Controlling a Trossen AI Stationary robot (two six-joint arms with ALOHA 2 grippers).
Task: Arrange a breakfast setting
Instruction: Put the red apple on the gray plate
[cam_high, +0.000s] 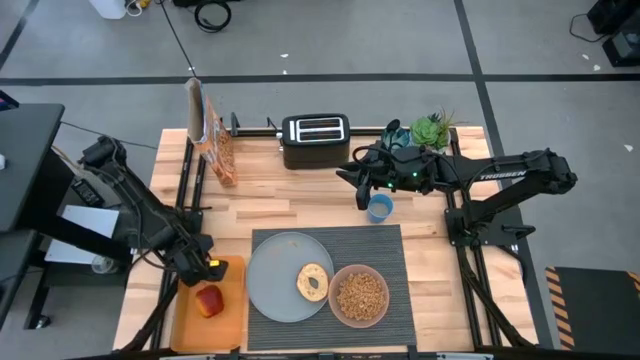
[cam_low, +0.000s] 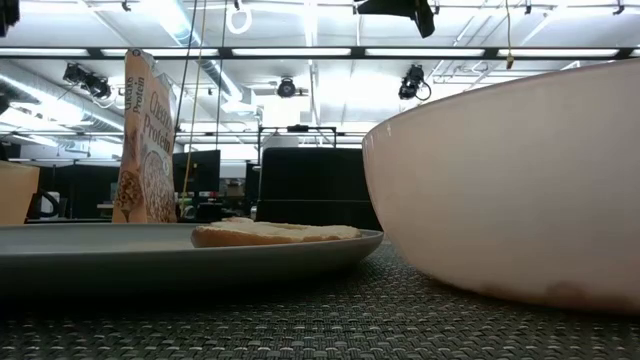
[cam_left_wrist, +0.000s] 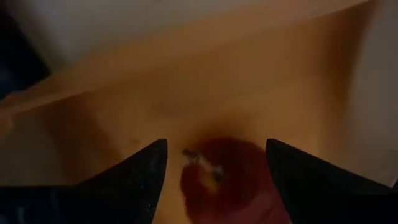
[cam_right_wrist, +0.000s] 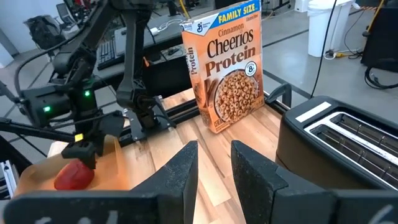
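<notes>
Breakfast is mostly laid: the mat (cam_high: 330, 290) on the desk (cam_high: 300, 210) carries the plate (cam_high: 280, 280) with the bagel (cam_high: 313, 281) and the bowl (cam_high: 360, 296) of cereal (cam_high: 360, 293). The apple (cam_high: 209, 301) sits on the tray (cam_high: 225, 320), the left end effector (cam_high: 200, 270) wide above it. Right end effector (cam_high: 362, 190), narrow, waits near the toaster (cam_high: 315, 139). One spoon visible.

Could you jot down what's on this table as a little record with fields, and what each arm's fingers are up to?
Mat: dark ribbed mat
Plate: grey plate on mat, bagel on it
Bowl: pink bowl holding cereal
Apple: red apple on orange tray
Left gripper: fingers open, above apple
Right gripper: by blue cup, near toaster
Back: cereal box
</notes>
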